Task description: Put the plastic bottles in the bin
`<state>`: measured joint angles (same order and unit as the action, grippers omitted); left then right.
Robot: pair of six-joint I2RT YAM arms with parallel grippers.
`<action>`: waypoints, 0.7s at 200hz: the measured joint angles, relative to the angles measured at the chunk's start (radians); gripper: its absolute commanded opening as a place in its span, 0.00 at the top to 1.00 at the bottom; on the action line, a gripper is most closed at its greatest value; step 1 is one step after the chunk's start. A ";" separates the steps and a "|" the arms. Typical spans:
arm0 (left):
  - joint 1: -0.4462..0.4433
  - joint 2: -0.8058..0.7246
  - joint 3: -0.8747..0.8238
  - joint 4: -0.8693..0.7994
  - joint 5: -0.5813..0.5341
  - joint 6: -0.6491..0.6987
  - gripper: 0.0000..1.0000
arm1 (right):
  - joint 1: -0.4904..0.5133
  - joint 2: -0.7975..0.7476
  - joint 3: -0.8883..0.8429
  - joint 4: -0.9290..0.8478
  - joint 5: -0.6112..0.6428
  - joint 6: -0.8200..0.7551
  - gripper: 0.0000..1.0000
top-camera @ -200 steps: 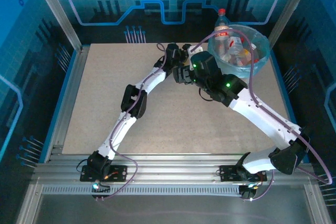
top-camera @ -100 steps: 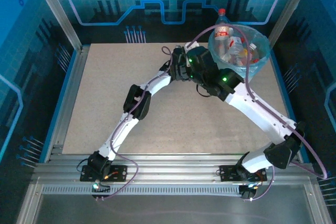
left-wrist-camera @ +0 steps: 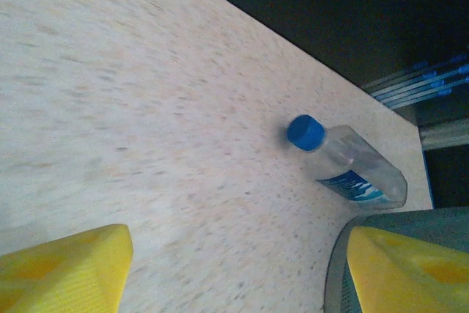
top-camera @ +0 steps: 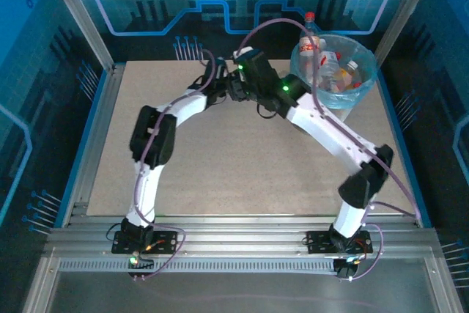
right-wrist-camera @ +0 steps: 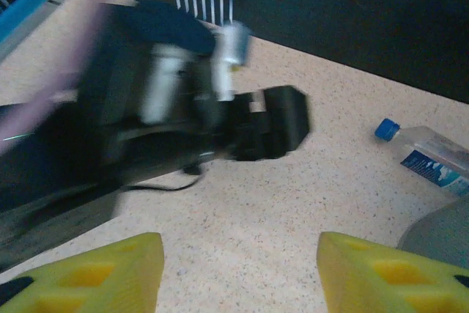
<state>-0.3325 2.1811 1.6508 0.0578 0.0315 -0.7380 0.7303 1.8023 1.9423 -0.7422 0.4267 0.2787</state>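
One clear plastic bottle (left-wrist-camera: pixel 348 166) with a blue cap and blue label lies on its side on the table, next to the grey wall of the bin (left-wrist-camera: pixel 338 269). The same bottle (right-wrist-camera: pixel 432 155) appears at the right edge of the right wrist view. My left gripper (left-wrist-camera: pixel 238 276) is open over bare table, short of the bottle. My right gripper (right-wrist-camera: pixel 238 276) is open too, with nothing between its yellow fingers (right-wrist-camera: pixel 88 276). From above, the bin (top-camera: pixel 366 82) at the back right holds several bottles, and a red-capped bottle (top-camera: pixel 310 31) stands at its far rim.
The two wrists (top-camera: pixel 245 78) cross close together at the back middle of the table, left of the bin. The left arm's black wrist body (right-wrist-camera: pixel 198 108) sits just ahead of my right gripper. A dark gap lies beyond the table's far edge (left-wrist-camera: pixel 293 42).
Both arms have swung left, away from the bin. The left elbow has moved out to the left and the right arm has stretched further toward the back middle.
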 measured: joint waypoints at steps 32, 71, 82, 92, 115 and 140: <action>0.088 -0.233 -0.300 0.012 -0.060 0.016 0.23 | -0.035 0.241 0.195 -0.036 0.057 -0.016 0.44; 0.137 -0.427 -0.474 -0.029 -0.111 0.084 0.22 | -0.084 0.571 0.494 -0.097 0.153 -0.055 0.42; 0.137 -0.476 -0.495 -0.041 -0.116 0.105 0.21 | -0.099 0.652 0.569 -0.112 0.175 -0.064 0.43; 0.137 -0.517 -0.508 -0.049 -0.119 0.120 0.21 | -0.116 0.711 0.621 -0.125 0.190 -0.072 0.44; 0.141 -0.594 -0.538 -0.053 -0.121 0.147 0.20 | -0.162 0.784 0.665 -0.140 0.218 -0.087 0.43; 0.143 -0.633 -0.567 -0.056 -0.121 0.164 0.20 | -0.217 0.800 0.665 -0.144 0.246 -0.107 0.39</action>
<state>-0.1890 1.5478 1.0836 0.0021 -0.0891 -0.5735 0.5133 2.6026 2.6068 -0.8864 0.6724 0.1719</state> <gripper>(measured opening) 0.801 0.602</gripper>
